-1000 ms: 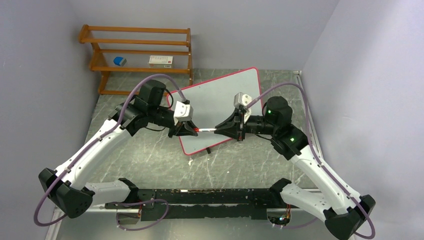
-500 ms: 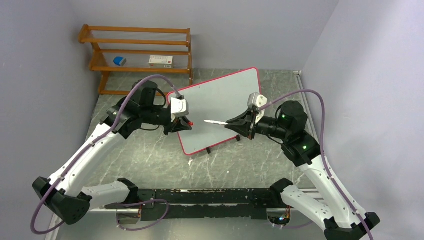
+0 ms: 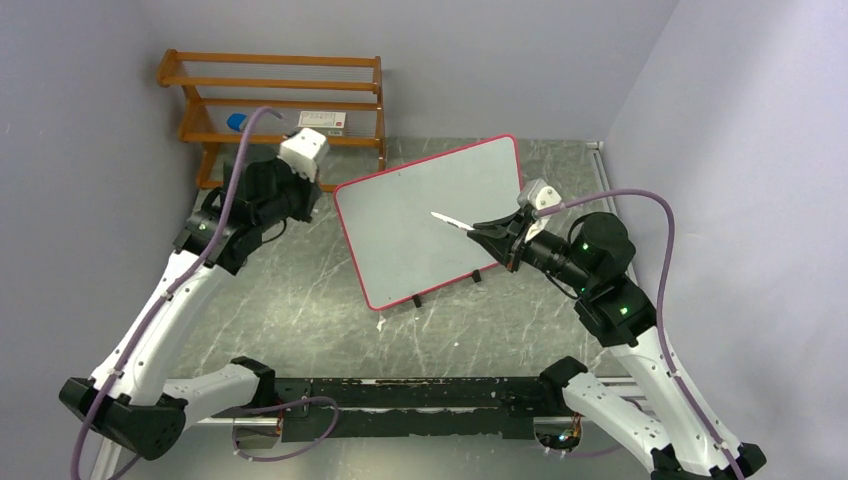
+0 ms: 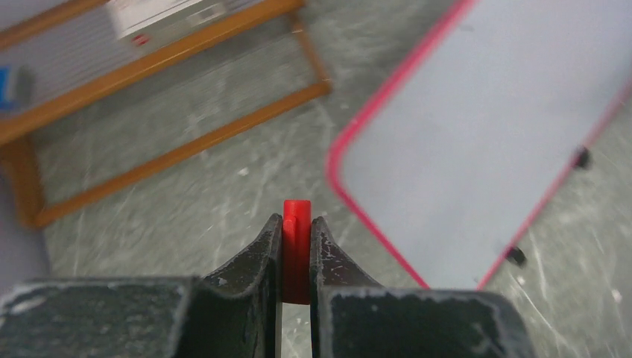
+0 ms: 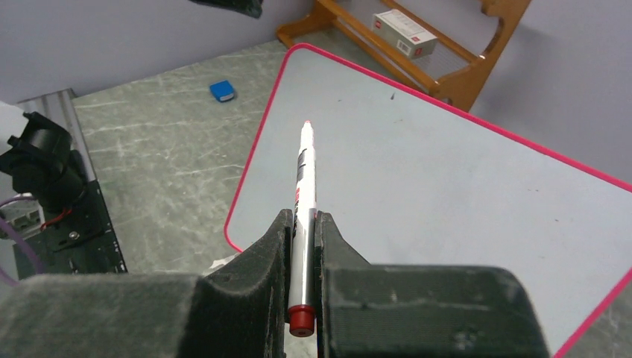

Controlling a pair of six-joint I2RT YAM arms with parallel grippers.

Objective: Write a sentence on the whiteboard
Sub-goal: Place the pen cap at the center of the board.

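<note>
The right gripper (image 5: 302, 222) pinches the marker (image 5: 305, 168) near its back end; its axis runs leftward over the whiteboard (image 3: 405, 255) — tip above the bare middle, seemingly not touching; no writing shows; the left gripper (image 4: 296, 221), pressed on a red cap (image 4: 296, 250), hangs farther off — by the rack (image 3: 270, 58).

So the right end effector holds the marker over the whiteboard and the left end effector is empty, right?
Not quite. The left end effector is not empty: the left wrist view shows it shut on a small red cap. The rest stands: the right end effector holds the marker over the whiteboard.
</note>
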